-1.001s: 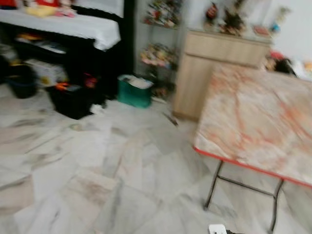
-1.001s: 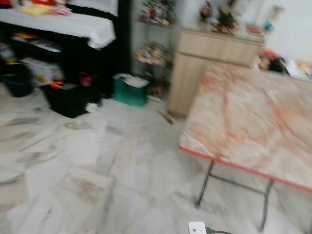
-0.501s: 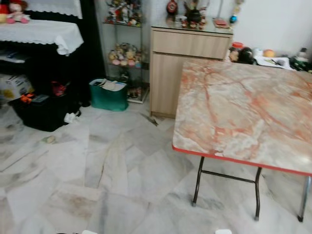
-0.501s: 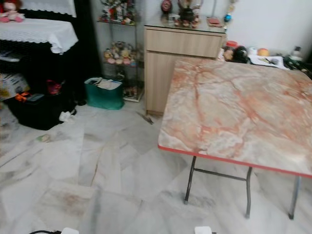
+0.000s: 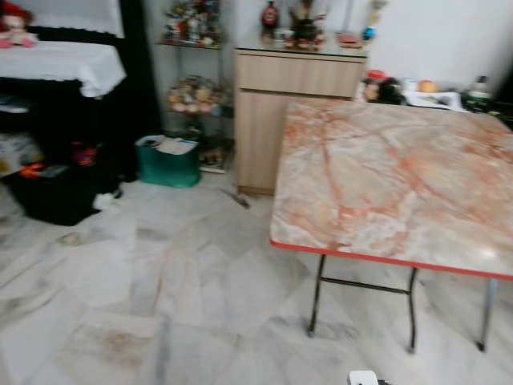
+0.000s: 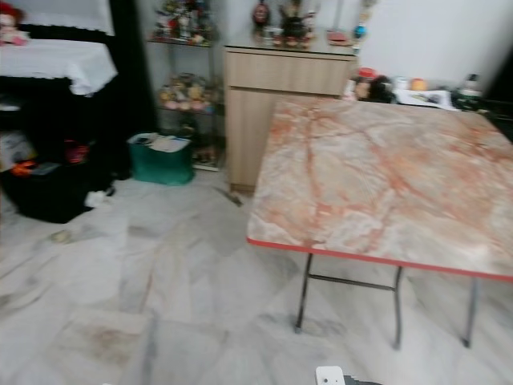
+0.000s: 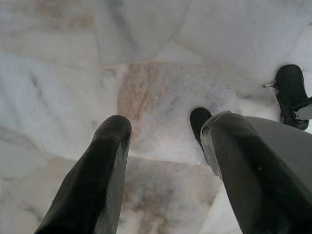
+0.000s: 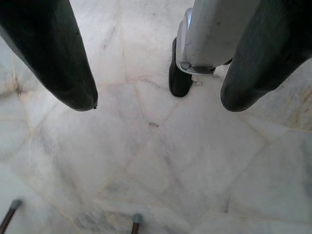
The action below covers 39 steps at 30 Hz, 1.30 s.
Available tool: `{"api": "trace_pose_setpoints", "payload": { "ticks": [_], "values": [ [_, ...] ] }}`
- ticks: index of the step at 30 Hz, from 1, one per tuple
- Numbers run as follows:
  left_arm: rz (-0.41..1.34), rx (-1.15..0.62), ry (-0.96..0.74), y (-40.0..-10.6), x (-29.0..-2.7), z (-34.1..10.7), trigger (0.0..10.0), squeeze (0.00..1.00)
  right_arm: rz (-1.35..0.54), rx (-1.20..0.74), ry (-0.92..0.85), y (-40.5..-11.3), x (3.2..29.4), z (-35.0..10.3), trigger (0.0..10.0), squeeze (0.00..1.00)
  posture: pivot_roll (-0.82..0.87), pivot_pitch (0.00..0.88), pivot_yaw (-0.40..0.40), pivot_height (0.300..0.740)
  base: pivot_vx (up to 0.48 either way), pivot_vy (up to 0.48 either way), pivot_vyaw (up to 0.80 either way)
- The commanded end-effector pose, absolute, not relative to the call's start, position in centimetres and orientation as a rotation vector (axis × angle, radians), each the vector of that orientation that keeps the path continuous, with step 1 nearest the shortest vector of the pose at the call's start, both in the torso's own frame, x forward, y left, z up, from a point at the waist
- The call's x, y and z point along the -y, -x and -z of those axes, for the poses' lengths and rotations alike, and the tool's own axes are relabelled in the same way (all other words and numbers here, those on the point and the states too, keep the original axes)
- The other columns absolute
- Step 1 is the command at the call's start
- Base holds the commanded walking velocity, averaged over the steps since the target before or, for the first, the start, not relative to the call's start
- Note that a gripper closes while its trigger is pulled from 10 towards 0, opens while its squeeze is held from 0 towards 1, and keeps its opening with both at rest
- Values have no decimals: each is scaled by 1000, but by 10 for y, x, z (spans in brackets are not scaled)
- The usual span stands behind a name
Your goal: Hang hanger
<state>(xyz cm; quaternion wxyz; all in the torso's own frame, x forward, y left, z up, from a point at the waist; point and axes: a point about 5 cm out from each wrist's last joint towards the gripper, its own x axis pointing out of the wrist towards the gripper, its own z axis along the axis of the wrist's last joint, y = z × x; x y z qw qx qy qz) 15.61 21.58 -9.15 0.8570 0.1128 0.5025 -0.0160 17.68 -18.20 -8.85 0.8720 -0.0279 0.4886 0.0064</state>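
both grippers, left gripper and right gripper, hang spread and empty above marble floor.

Overall light: bright, even, soft indoor daylight across both head views; source not visible.
Head-view sharpness: slightly smeared throughout, edges soft, ornaments on the wooden cabinet reduced to blobs.
Marble floor: pale and a little washed out, dull sheen, no hard glare.
Folding table: top evenly lit, faint shadow pooled beneath around the legs.
Left side: deep shade under the white-draped shelf, detail lost in black.
Back wall: near overexposed.
Left wrist view: crisp on tiles, black fingers close and softly out of focus.
Right wrist view: bright floor, fingers looming, dark and blurred at the edges.
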Motion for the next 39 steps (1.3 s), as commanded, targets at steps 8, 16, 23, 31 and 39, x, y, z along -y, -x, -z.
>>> {"api": "trace_pose_setpoints", "payload": {
  "ticks": [8,16,23,31,39],
  "values": [
    [-130,-904,85,-167,-220,83,10000,0,9,-1021,-207,-175,169,90,10000,0,203,0,-26,740,0,0,-750],
    [-114,-915,67,-163,-220,85,10000,0,14,-1027,-208,-169,174,92,10000,0,203,0,-19,740,0,0,-281],
    [-78,-899,29,-169,-218,82,10000,0,64,-1003,-226,-173,190,88,10000,0,202,0,-20,740,0,-180,0],
    [-90,-891,41,-173,-216,82,10000,0,59,-1007,-214,-171,186,90,10000,0,213,0,-32,740,0,-480,0],
    [-94,-901,44,-171,-216,83,10000,0,49,-1008,-216,-168,179,92,10000,0,218,0,-35,740,0,-480,0]
  ]
}}
